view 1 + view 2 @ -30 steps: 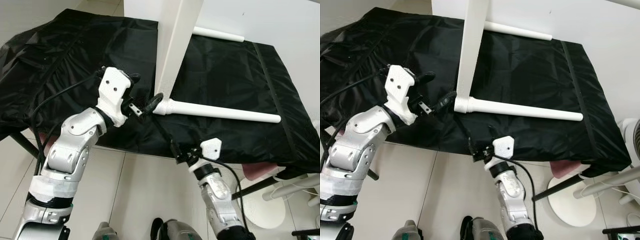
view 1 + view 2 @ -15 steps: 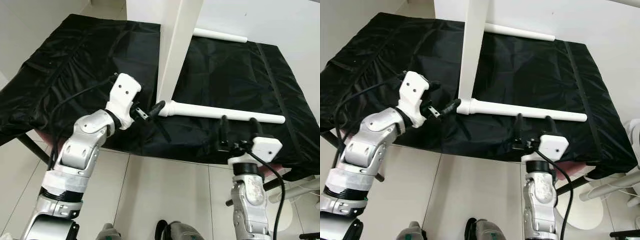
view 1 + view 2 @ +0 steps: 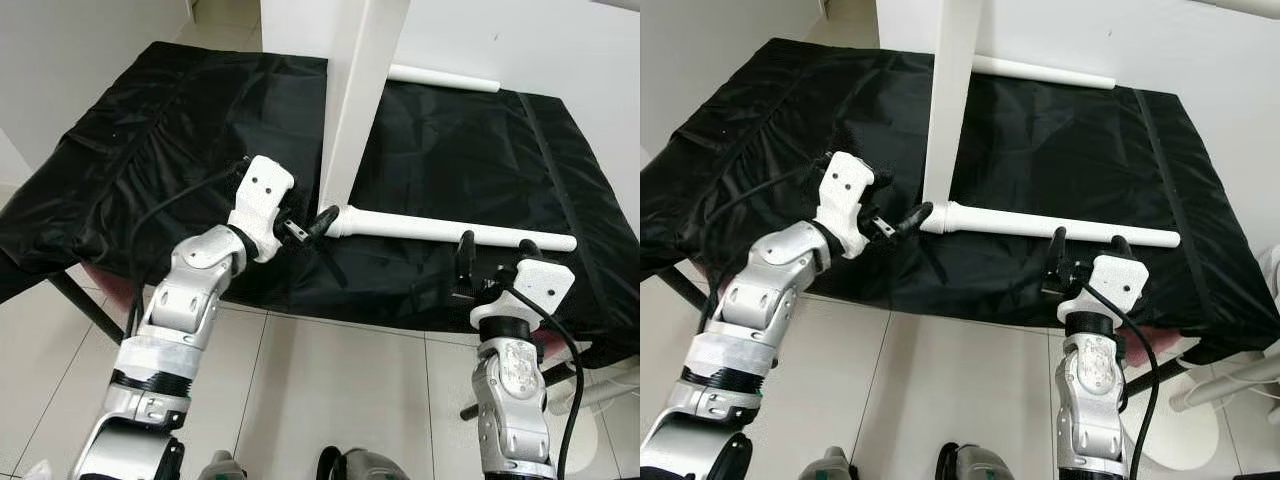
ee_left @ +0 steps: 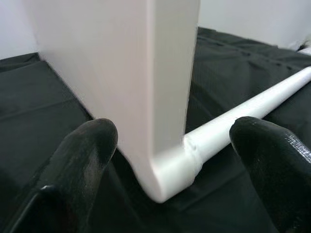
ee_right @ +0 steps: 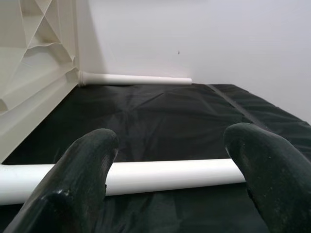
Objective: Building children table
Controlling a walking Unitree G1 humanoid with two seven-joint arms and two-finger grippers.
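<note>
Black cloth (image 3: 180, 130), tabletop (image 3: 362, 90) cropped above, leg (image 3: 450, 229), both grippers' fingers spread

One white tabletop (image 3: 352, 110), three white legs (image 3: 450, 229) (image 3: 444, 78), and one black cloth (image 3: 180, 130).

A black cloth (image 3: 180, 130) covered the table, pale floor tiles (image 3: 330, 400) lay below, and a white wall (image 3: 520, 40) stood behind, upper right.
</note>
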